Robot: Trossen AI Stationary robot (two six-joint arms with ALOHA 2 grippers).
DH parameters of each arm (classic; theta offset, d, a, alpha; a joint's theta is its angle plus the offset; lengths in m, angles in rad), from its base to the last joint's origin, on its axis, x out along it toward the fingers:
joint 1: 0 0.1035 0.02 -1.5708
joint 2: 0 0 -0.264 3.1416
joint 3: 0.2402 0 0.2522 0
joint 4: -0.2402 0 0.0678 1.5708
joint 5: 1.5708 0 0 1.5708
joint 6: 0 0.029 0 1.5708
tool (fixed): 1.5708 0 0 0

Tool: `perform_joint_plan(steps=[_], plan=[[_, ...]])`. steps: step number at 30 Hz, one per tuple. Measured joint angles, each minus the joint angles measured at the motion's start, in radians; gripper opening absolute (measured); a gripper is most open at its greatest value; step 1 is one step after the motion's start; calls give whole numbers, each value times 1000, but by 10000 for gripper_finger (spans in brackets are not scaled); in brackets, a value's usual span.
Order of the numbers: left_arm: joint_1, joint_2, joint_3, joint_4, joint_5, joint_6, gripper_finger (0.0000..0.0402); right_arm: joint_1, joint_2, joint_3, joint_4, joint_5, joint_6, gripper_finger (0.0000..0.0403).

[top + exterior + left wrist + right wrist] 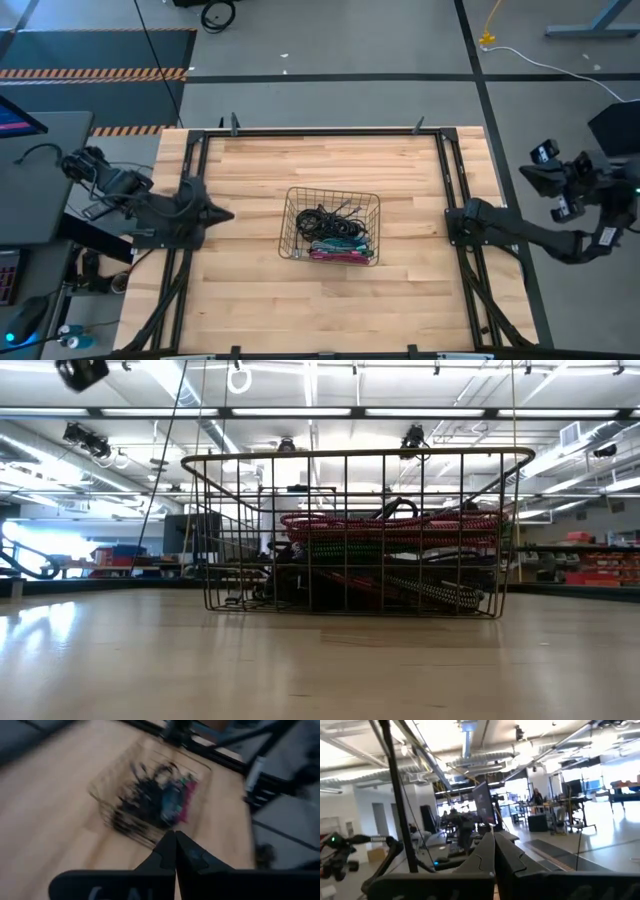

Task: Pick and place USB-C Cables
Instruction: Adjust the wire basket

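The USB-C cables (334,235) are lying bundled together inside a wire basket (296,205) that is sitting near the middle of the wooden table (250,300); black coils are filling the far side of the heap, and teal, green and magenta bundles are lying along the basket's near side. In the low view the cables (390,555) are showing through the basket's bars (230,530), piled to about two-thirds of its height. The left gripper (222,213) is hovering at the table's left edge, pointing at the basket, which is standing well apart ahead of its tip; its fingers (170,851) are pressed together and gripping nothing. The right gripper (452,215) is raised at the table's right edge, the basket likewise well apart from it, its fingers (490,851) also closed together and empty.
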Motion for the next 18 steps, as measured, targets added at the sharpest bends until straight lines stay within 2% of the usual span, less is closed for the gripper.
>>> perform_joint_plan(steps=[4, 7, 12, 18], plan=[[0, -114, -144, 128, 131, 7, 0, -46, 0, -23, 34, -22, 25, 0], [0, -196, -254, 236, 172, 44, 0, -74, 0, -53, 96, -62, 33, 0], [0, -297, -411, 363, 188, 95, 0, -113, 0, -104, 168, -111, 33, 0], [13, -362, -538, 487, 188, 187, 0, -149, 1, -170, 187, -170, 39, 0]])
